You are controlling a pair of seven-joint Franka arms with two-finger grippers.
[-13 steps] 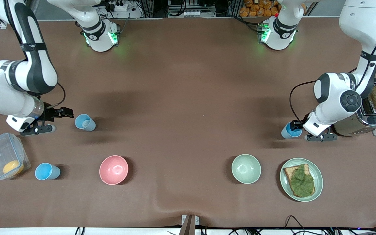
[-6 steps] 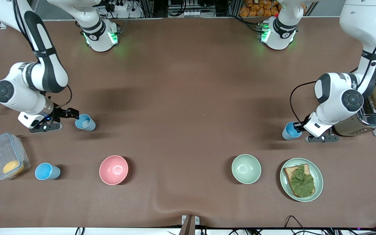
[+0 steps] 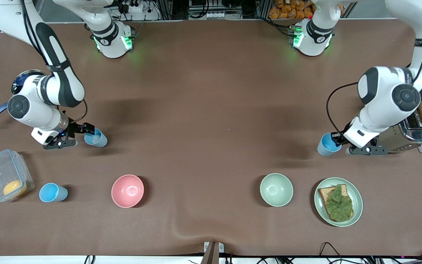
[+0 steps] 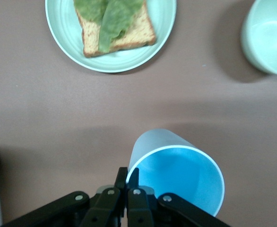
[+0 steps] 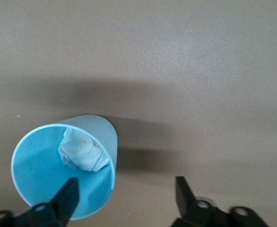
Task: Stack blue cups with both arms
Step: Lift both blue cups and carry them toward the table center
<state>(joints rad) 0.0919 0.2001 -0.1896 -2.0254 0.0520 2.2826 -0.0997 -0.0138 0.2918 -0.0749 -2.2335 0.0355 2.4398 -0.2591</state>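
Note:
Three blue cups show in the front view. My left gripper is shut on the rim of one blue cup beside the toaster; in the left wrist view the fingers pinch the wall of that cup. My right gripper is open at a second cup; in the right wrist view one finger is inside this cup, the other outside, with the wall between them. Crumpled white paper lies in it. A third cup stands nearer the camera, beside the plastic box.
A pink bowl, a pale green bowl and a green plate with bread and lettuce stand nearer the camera. A toaster holds a bread slice. A clear plastic box holds something orange.
My right gripper has moved to the second cup and now straddles its rim. My left arm has risen a little, now holding its cup by the rim.

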